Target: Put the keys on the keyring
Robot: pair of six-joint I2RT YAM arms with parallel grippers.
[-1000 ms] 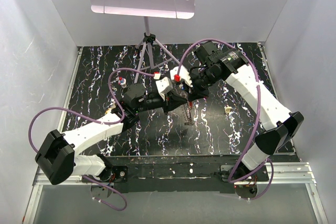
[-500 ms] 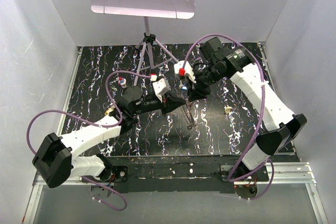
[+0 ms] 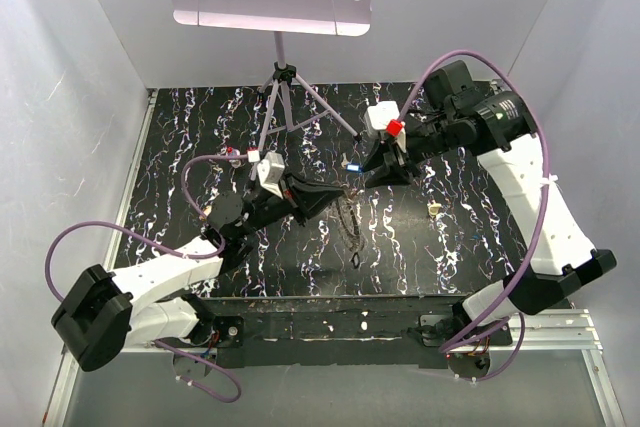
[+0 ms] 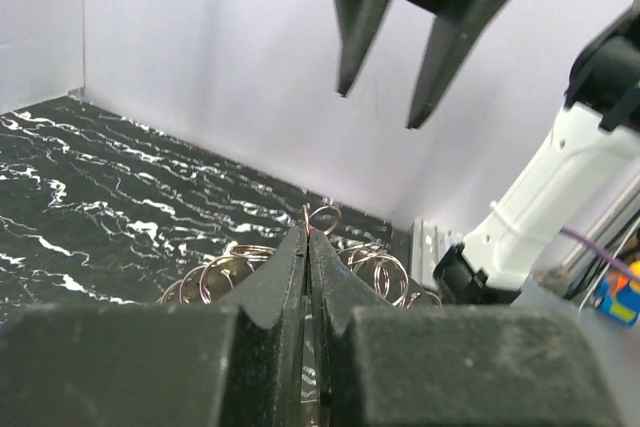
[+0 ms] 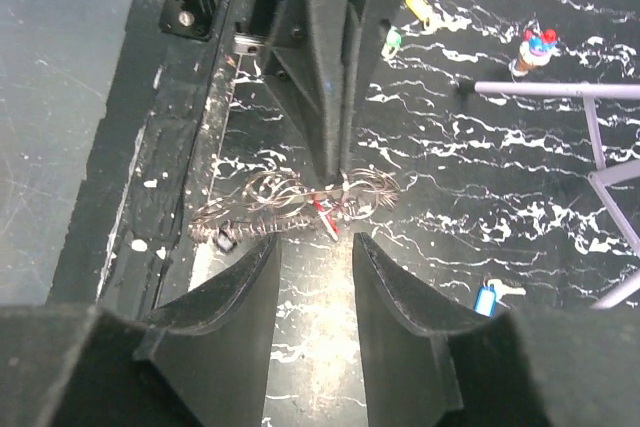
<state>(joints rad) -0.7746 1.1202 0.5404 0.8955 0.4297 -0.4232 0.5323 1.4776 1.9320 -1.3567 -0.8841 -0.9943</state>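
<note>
Toward the left edge of the worktop (image 3: 180,137) we see keys with red and blue heads (image 3: 232,155) lying beside the music stand's tripod (image 3: 283,97). Right of them, the left gripper (image 3: 336,193) has risen a little since a second ago. Its fingers are pressed together on the keyring (image 3: 350,223), which trails from the tips toward the near edge around mid-worktop. A blue key (image 3: 352,167) lies just beyond it. Next comes the right gripper (image 3: 376,173), fingers apart. It was close against the left one before and has since risen. A cream key (image 3: 434,209) lies nearer the right edge, unmoved.
</note>
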